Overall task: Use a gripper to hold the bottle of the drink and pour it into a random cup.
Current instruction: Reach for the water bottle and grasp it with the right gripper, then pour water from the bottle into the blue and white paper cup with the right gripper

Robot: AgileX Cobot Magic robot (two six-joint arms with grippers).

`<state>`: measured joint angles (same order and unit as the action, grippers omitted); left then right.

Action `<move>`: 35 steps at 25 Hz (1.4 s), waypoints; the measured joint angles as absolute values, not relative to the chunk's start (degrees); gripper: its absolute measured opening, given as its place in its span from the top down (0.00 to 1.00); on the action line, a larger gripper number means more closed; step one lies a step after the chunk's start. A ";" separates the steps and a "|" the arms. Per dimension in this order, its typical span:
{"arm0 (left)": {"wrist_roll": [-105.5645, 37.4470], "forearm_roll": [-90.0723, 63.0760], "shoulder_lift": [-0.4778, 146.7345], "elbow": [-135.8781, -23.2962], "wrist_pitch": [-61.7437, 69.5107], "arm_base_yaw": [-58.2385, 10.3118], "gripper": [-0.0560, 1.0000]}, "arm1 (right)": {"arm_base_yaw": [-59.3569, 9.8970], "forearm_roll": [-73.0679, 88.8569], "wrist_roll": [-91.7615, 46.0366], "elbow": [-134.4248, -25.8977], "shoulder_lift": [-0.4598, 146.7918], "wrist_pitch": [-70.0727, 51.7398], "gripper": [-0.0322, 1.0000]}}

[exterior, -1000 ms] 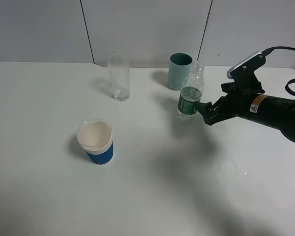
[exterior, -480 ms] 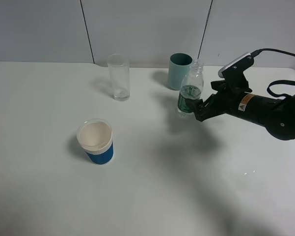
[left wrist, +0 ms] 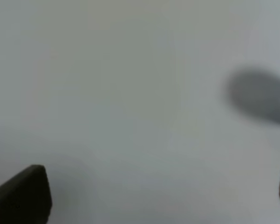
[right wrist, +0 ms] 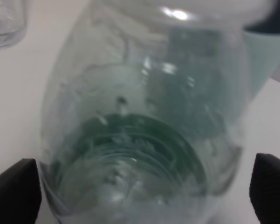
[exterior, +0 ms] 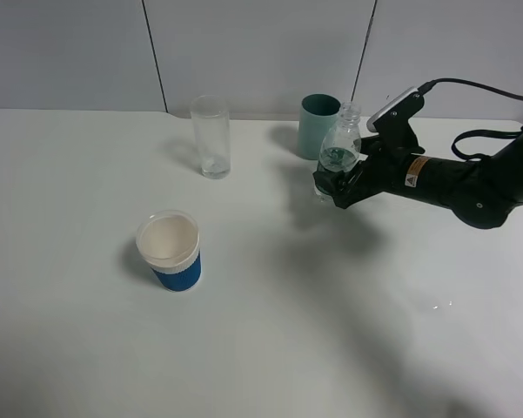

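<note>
A white table [exterior: 331, 331] fills most of the high view, with a pale panelled wall [exterior: 261, 52] behind it. The right arm [exterior: 470, 178], black with trailing cables, reaches in low from the right toward the far middle of the table.

A tall clear glass tumbler [exterior: 211, 137] stands at the far side, left of centre and well apart from the arm. A teal cup [exterior: 317, 122] stands upright at the far edge, just behind the bottle, whose neck overlaps its right side in the high view; it is the closest neighbour to the claw. The blue-banded cup [exterior: 170, 251], white-rimmed and cream inside, sits upright near the front left, well apart from everything else, with bare table between it and the bottle.

The bottle [exterior: 340, 144], small, clear, uncapped and dark green at the label, stands on the table just in front of the teal cup. The right gripper [exterior: 332, 185] is at its lower body with its jaws spread wide, one on either side. In the right wrist view the bottle fills the space between the two black fingers [right wrist: 14, 191], with a sliver of table showing beside one of them, so nothing is clamped.

The left gripper [left wrist: 151, 193] appears only in its own wrist view, jaws wide apart over bare table, holding nothing
</note>
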<state>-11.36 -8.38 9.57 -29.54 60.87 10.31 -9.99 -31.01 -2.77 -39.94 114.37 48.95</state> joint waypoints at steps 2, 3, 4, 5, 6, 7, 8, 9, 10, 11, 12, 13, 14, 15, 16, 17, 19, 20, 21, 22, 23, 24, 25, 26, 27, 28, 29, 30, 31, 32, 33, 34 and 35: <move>-11.36 -8.38 9.57 -29.54 60.87 10.31 0.01 | -9.99 -31.55 -2.77 -40.06 114.45 48.95 0.11; -11.36 -8.38 9.57 -29.54 60.87 10.31 0.01 | -9.99 -31.61 -2.77 -40.06 114.45 48.95 0.11; -11.36 -8.38 9.57 -29.54 60.87 10.31 0.01 | -9.99 -31.67 -2.77 -40.06 114.45 48.88 0.11; -11.36 -8.38 9.57 -29.54 60.87 10.31 0.01 | -9.99 -31.67 -2.77 -40.06 114.45 48.72 0.11; -11.36 -8.38 9.57 -29.54 60.87 10.31 0.01 | -9.99 -31.67 -2.77 -40.06 114.45 48.49 0.11; -11.36 -8.38 9.57 -29.54 60.87 10.31 0.01 | -9.99 -31.67 -2.77 -40.06 114.45 48.31 0.12; -11.36 -8.38 9.57 -29.54 60.87 10.31 0.01 | -9.99 -31.67 -2.77 -40.06 114.45 48.02 0.12; -11.36 -8.38 9.57 -29.54 60.87 10.31 0.01 | -9.99 -31.67 -2.77 -40.06 114.45 47.91 0.13; -11.36 -8.38 9.57 -29.54 60.87 10.31 0.01 | -9.99 -31.67 -2.77 -40.06 114.55 47.91 0.15; -11.36 -8.38 9.57 -29.54 60.87 10.31 0.01 | -9.99 -31.67 -2.77 -40.06 114.52 47.91 0.18; -11.36 -8.38 9.57 -29.54 60.87 10.31 0.01 | -9.99 -31.67 -2.77 -40.06 114.52 47.91 0.22; -11.36 -8.38 9.57 -29.54 60.87 10.31 0.01 | -9.99 -31.67 -2.77 -40.06 114.52 47.91 0.27; -11.36 -8.38 9.57 -29.54 60.87 10.31 0.01 | -9.99 -31.75 -2.77 -40.06 114.52 47.91 0.33; -11.36 -8.38 9.57 -29.54 60.87 10.31 0.01 | -9.99 -31.81 -2.71 -40.06 114.52 47.85 0.38; -11.36 -8.38 9.57 -29.54 60.87 10.31 0.01 | -9.99 -31.81 -2.57 -40.06 114.56 47.73 0.42; -11.36 -8.38 9.57 -29.54 60.87 10.31 0.01 | -9.99 -31.81 -2.51 -40.06 114.56 47.71 0.42; -11.36 -8.38 9.57 -29.54 60.87 10.31 0.01 | -9.99 -31.81 -2.49 -40.06 114.56 47.71 0.42; -11.36 -8.38 9.57 -29.54 60.87 10.31 0.01 | -9.99 -31.81 -2.38 -40.06 114.56 47.71 0.42; -11.36 -8.38 9.57 -29.54 60.87 10.31 0.01 | -9.99 -31.81 -2.38 -40.06 114.56 47.71 0.42; -11.36 -8.38 9.57 -29.54 60.87 10.31 0.01 | -9.99 -31.81 -2.38 -40.06 114.56 47.71 0.42; -11.36 -8.38 9.57 -29.54 60.87 10.31 0.01 | -9.99 -31.81 -2.36 -40.06 114.56 47.71 0.42; -11.36 -8.38 9.57 -29.54 60.87 10.31 0.01 | -9.99 -31.81 -2.31 -40.06 114.56 47.71 0.42; -11.36 -8.38 9.57 -29.54 60.87 10.31 0.01 | -9.99 -31.81 -2.31 -40.06 114.56 47.71 0.42; -11.36 -8.38 9.57 -29.54 60.87 10.31 0.01 | -9.99 -31.76 -2.18 -40.06 114.56 47.71 0.42; -11.36 -8.38 9.57 -29.54 60.87 10.31 0.01 | -9.99 -31.69 -1.68 -40.06 114.56 47.71 0.42; -11.36 -8.38 9.57 -29.54 60.87 10.31 0.01 | -9.99 -31.63 -1.16 -40.06 114.56 47.71 0.42; -11.36 -8.38 9.57 -29.54 60.87 10.31 0.01 | -9.99 -31.63 -0.89 -40.06 114.56 47.65 0.42; -11.36 -8.38 9.57 -29.54 60.87 10.31 0.01 | -9.99 -31.63 -0.73 -40.06 114.56 47.65 0.42; -11.36 -8.38 9.57 -29.54 60.87 10.31 0.01 | -9.99 -31.63 -0.33 -40.06 114.56 47.65 0.42; -11.36 -8.38 9.57 -29.54 60.87 10.31 0.01 | -9.99 -31.63 0.00 -40.06 114.56 47.65 0.42; -11.36 -8.38 9.57 -29.54 60.87 10.31 0.01 | -9.99 -31.63 0.37 -40.06 114.56 47.65 0.42; -11.36 -8.38 9.57 -29.54 60.87 10.31 0.01 | -9.99 -31.51 0.76 -39.74 114.42 47.77 0.42; -11.36 -8.38 9.57 -29.54 60.87 10.31 0.01 | -9.99 -31.50 1.17 -39.40 114.07 47.64 0.42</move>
